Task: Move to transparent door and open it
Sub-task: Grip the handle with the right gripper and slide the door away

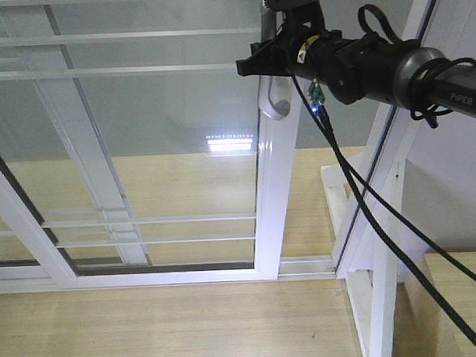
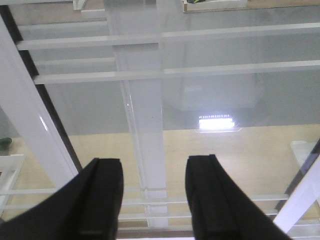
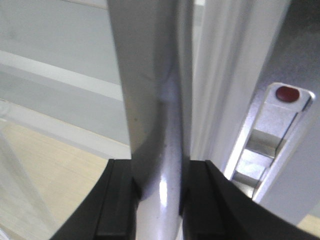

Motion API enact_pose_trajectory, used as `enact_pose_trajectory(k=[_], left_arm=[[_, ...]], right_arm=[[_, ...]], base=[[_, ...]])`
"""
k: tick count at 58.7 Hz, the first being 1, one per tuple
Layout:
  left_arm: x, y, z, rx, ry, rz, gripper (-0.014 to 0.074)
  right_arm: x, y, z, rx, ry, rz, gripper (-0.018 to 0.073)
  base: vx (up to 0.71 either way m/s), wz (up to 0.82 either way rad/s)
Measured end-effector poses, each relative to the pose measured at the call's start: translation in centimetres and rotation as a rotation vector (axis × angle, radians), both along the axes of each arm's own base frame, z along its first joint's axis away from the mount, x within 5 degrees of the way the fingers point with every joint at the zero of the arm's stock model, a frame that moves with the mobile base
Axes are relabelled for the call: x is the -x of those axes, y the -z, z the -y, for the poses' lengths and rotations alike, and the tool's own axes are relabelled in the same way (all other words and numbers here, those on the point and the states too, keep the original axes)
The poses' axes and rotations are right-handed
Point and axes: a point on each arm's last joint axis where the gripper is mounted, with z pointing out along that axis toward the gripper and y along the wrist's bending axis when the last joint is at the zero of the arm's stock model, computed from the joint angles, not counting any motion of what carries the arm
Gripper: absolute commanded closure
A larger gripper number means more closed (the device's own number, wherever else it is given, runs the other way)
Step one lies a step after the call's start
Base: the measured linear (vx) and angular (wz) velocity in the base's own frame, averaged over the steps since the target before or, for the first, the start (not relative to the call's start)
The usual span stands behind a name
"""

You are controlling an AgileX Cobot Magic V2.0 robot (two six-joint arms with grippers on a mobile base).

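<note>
Grip is made by the right end effector [image 3: 157,200]: its two black fingers [image 3: 117,200] are clenched on the curved grey handle [image 3: 152,115], one on either side, with no gap showing. The front view has the same end effector [image 1: 258,64] low on the handle [image 1: 276,106], whose hooked lower end hangs just below it.

The handle's long axis runs vertically along the stile of the transparent door [image 1: 277,208]. Glass and thin white bars spread to the left of the end effector, while the fixed white frame [image 1: 384,172] stands close on its right. A metal latch with a red dot [image 3: 280,95] sits on that side.

The floor track [image 1: 305,264] runs sideways, so the coming pull probably goes left, across the handle's axis.

The left end effector [image 2: 152,200] is released, holding nothing. It faces the glass away from the handle, so the right arm is nearer.
</note>
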Motion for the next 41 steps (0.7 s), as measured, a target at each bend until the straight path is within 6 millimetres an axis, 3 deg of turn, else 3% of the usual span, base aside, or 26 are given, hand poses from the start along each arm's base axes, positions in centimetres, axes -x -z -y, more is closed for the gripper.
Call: enact_pose_trajectory(k=[12, 32, 41], left_arm=[[0.0, 0.0, 0.0, 0.000, 0.000, 0.000, 0.0163], [0.0, 0.0, 0.0, 0.000, 0.000, 0.000, 0.0163], [0.0, 0.0, 0.0, 0.000, 0.000, 0.000, 0.0163]], right_arm=[[0.2, 0.2, -1.6, -0.010, -0.043, 0.037, 0.0477], [0.3, 0.3, -2.0, -0.093, -0.008, -0.018, 0.0019], [1.0, 0.2, -3.4, -0.077, -0.054, -0.002, -0.0020]], base=[[0.00, 0.01], [0.00, 0.00], [0.00, 0.00]])
